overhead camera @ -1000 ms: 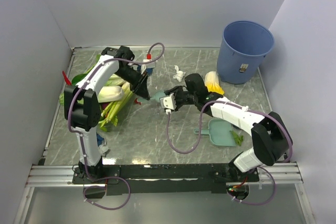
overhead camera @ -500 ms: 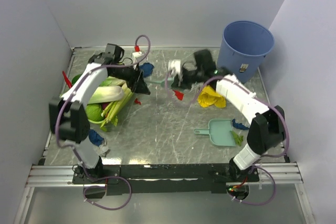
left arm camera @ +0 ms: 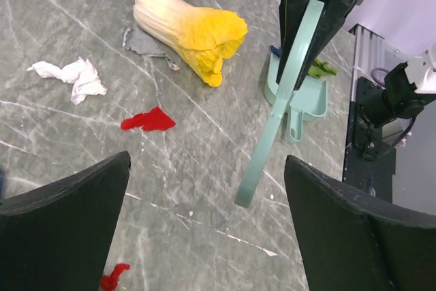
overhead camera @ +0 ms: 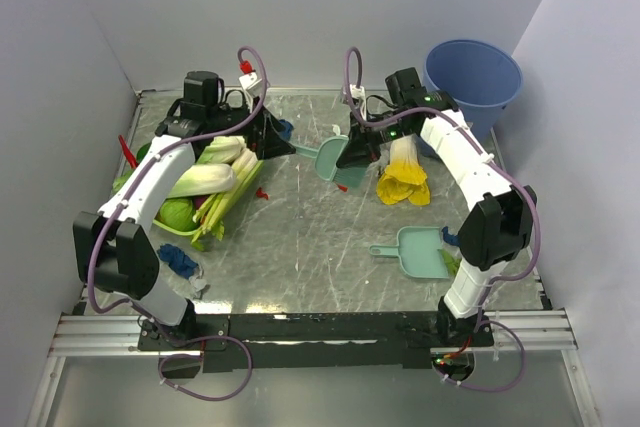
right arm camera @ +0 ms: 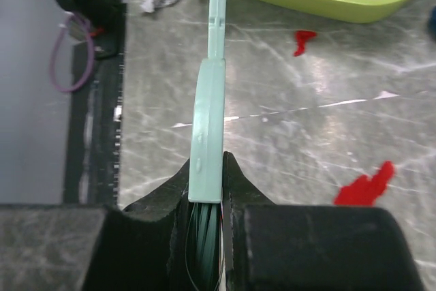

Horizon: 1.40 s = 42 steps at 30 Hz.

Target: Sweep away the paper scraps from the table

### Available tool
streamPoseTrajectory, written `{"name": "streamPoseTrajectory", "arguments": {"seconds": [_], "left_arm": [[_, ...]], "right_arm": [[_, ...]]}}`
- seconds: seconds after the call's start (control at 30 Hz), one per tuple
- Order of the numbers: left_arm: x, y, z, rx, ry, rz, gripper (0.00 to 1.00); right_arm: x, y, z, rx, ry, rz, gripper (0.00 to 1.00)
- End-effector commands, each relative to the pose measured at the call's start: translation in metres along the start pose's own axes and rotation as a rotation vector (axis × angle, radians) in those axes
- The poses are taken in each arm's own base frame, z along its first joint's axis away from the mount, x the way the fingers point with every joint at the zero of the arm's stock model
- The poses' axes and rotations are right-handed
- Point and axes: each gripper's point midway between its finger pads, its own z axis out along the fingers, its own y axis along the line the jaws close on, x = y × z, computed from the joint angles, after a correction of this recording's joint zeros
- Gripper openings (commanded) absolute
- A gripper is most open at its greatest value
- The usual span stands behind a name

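Right gripper clamps a slim mint plastic brush at its head, dark bristles showing between the jaws. Left gripper stands spread wide, holding nothing. Crumpled red, white and blue scraps dot the glossy marbled table. Sweeping seems about to begin; next, the left gripper closes on the brush's handle to take it from the right.

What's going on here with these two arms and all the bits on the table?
The right gripper is shut on a mint-green hand brush, holding it out over the table. The left gripper stands open next to the brush, holding nothing. Red and white paper scraps lie unswept nearby, and the dustpan sits on the table, untouched.
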Motion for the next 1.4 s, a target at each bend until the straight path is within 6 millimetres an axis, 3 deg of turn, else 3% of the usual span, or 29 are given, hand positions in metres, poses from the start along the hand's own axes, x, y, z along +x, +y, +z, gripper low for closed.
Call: {"name": "streamPoseTrajectory", "arguments": {"seconds": [0.0, 0.2, 0.47, 0.73, 0.97, 1.2, 1.37], "left_arm": [[-0.026, -0.016, -0.001, 0.065, -0.052, 0.061, 0.97], [-0.027, -0.030, 0.001, 0.120, -0.070, 0.040, 0.90], [-0.031, -0.041, 0.004, 0.178, -0.078, 0.001, 0.73], [-0.020, -0.051, 0.006, 0.253, -0.039, -0.049, 0.70], [-0.015, -0.054, 0.011, 0.279, -0.022, -0.075, 0.64], [-0.017, -0.056, 0.013, 0.291, -0.016, -0.084, 0.46], [-0.014, -0.058, 0.014, 0.309, -0.009, -0.097, 0.45]], "right_arm": [[-0.017, 0.026, -0.006, -0.085, -0.043, 0.044, 0.00], [-0.016, 0.030, -0.005, -0.100, -0.048, 0.072, 0.00], [-0.012, 0.036, -0.005, -0.139, -0.037, 0.084, 0.00], [-0.017, 0.032, -0.005, -0.142, -0.050, 0.090, 0.00], [-0.033, 0.025, -0.001, -0.166, -0.101, 0.118, 0.00], [-0.030, 0.023, 0.003, -0.173, -0.097, 0.127, 0.00], [-0.033, 0.023, 0.003, -0.184, -0.110, 0.134, 0.00]]}}
